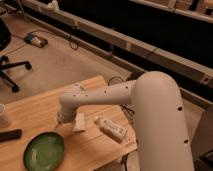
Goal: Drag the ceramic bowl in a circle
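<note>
The ceramic bowl (44, 150), round, shallow and glossy green, sits on the wooden table (35, 107) near its front left. My gripper (59, 123) hangs at the end of the white arm (100, 95), just above and to the right of the bowl's far rim. It is close to the rim, and I cannot tell whether it touches it. The arm's wrist hides most of the gripper.
A small white block (79, 122) lies right beside the gripper. A white bottle (111, 128) lies on its side further right. A black object (10, 135) and a white cup (3, 116) are at the table's left edge. An office chair (7, 65) stands on the floor beyond.
</note>
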### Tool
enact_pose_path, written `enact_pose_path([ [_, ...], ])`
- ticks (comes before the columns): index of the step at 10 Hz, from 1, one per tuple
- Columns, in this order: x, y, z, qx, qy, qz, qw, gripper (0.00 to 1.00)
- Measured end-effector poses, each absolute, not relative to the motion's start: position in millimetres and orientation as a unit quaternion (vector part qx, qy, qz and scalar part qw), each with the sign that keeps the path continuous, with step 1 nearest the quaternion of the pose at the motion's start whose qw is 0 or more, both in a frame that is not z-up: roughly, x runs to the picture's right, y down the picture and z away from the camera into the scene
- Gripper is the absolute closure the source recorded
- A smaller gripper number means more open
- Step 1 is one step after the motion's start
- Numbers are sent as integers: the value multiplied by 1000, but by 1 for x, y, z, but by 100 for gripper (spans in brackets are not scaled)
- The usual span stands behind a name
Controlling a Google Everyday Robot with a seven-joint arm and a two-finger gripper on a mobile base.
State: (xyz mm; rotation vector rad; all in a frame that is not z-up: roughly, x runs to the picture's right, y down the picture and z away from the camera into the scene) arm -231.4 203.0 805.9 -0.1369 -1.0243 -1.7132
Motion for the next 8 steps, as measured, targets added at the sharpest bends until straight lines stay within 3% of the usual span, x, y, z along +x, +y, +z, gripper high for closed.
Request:
enact_pose_path([
  [3, -245, 195, 812, -61, -450, -749, 482, 31],
  [8, -317, 236, 770, -58, -489, -800, 342, 31],
])
